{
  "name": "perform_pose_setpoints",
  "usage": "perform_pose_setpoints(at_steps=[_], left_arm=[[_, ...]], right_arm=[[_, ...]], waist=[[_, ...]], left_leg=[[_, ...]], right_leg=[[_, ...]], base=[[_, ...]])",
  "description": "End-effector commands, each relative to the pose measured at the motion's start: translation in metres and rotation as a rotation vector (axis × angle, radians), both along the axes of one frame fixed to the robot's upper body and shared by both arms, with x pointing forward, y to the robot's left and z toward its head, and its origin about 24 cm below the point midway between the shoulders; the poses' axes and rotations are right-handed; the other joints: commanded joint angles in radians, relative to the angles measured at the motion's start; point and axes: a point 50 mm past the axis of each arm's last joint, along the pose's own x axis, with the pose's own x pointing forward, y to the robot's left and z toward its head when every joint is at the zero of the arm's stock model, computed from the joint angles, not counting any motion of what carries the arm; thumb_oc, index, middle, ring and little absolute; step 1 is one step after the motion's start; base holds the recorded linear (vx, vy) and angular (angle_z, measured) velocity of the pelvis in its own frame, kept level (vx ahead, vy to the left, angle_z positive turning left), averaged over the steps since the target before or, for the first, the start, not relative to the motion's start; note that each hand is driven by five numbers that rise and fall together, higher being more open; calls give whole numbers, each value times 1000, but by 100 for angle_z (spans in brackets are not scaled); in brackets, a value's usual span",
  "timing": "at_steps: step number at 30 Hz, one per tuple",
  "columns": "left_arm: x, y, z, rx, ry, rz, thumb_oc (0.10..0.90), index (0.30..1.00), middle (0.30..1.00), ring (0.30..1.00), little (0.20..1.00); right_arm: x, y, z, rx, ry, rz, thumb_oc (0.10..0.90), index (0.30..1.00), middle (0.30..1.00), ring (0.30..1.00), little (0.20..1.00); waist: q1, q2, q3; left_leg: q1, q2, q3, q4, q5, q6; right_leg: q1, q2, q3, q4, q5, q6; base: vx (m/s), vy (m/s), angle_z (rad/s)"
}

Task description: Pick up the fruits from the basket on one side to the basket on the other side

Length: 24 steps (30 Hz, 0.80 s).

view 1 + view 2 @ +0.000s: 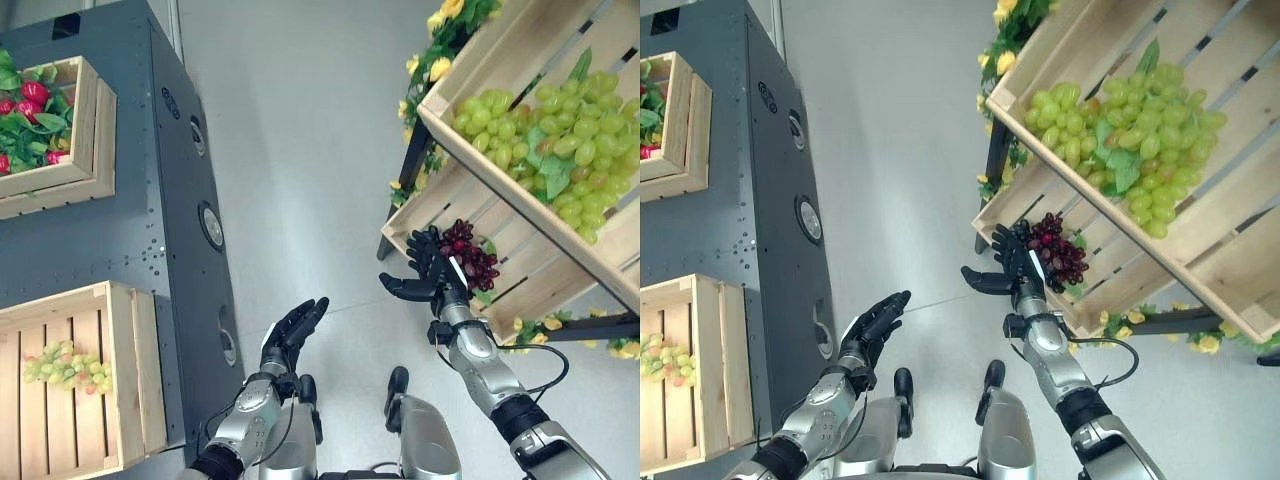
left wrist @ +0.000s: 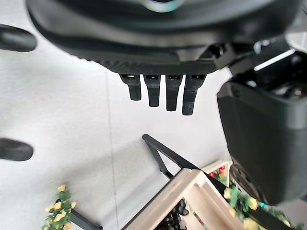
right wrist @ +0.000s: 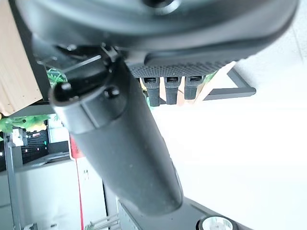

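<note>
A bunch of dark red grapes (image 1: 474, 254) lies at the front edge of the lower wooden crate (image 1: 437, 201) on the right-hand stand. My right hand (image 1: 432, 268) is open just in front of that bunch, its fingers (image 3: 165, 91) straight and the thumb spread; I cannot tell if it touches the grapes. Above it, a second slanted crate (image 1: 500, 40) holds a heap of green grapes (image 1: 550, 145). My left hand (image 1: 293, 330) hangs open and empty over the floor in the middle, palm inward, its fingers (image 2: 160, 93) straight. On the left a wooden crate (image 1: 128, 370) holds one pale green bunch (image 1: 65, 365).
A dark grey cabinet (image 1: 170, 200) carries the left crates; the upper one (image 1: 88, 130) holds red fruit (image 1: 30, 95) and leaves. Yellow flowers (image 1: 430, 60) trim the black-legged stand on the right. Grey floor (image 1: 300, 150) lies between the two sides.
</note>
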Motion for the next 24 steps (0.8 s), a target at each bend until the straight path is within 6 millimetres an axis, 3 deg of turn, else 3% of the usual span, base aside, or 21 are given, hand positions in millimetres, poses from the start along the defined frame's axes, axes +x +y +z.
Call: perform_pose_setpoints(at_steps=[1, 13, 16, 17, 20, 24], left_arm=[[-2, -10, 17, 53, -158, -75, 800, 900, 900, 900, 900], [-16, 21, 7, 231, -131, 72, 800, 900, 900, 900, 900], [-15, 26, 1, 184, -89, 83, 800, 900, 900, 900, 900], [-14, 26, 0, 163, -83, 74, 800, 900, 900, 900, 900], [-17, 27, -3, 163, -83, 74, 800, 900, 900, 900, 900], [-18, 30, 3, 165, -109, 90, 800, 900, 900, 900, 900]], right_arm=[[2, 27, 32, -16, -205, 204, 800, 900, 900, 900, 900], [-4, 40, 3, -11, -33, 337, 800, 900, 900, 900, 900], [-17, 34, -10, -27, 15, 287, 800, 900, 900, 900, 900], [-19, 31, -12, -36, 20, 277, 800, 900, 900, 900, 900], [-18, 25, -15, -37, 41, 266, 800, 900, 900, 900, 900], [-22, 24, -19, 6, 67, 245, 800, 900, 900, 900, 900]], waist=[[10, -8, -156], [73, -11, -236], [52, -3, -229], [49, -3, -222], [63, 3, -224], [82, 6, -230]], left_leg=[[-20, -28, 10, -20, -23, 37], [33, -35, -28, -119, 28, 9], [28, -19, 144, -94, 28, -13], [19, -15, 167, -84, 27, -11], [39, -39, 120, -135, 38, 5], [67, -55, 88, -164, 35, 21]], right_leg=[[73, 1, -4, -61, -40, -47], [169, 38, -66, -207, -4, -68], [200, 29, -163, -192, -23, -62], [205, 20, -189, -180, -31, -61], [207, 15, -190, -166, -32, -48], [225, 1, -203, -162, -28, -32]], base=[[-8, -61, 8], [21, -79, 21], [-37, -18, 74], [-77, 10, 154], [-12, 81, 125], [70, 126, 9]])
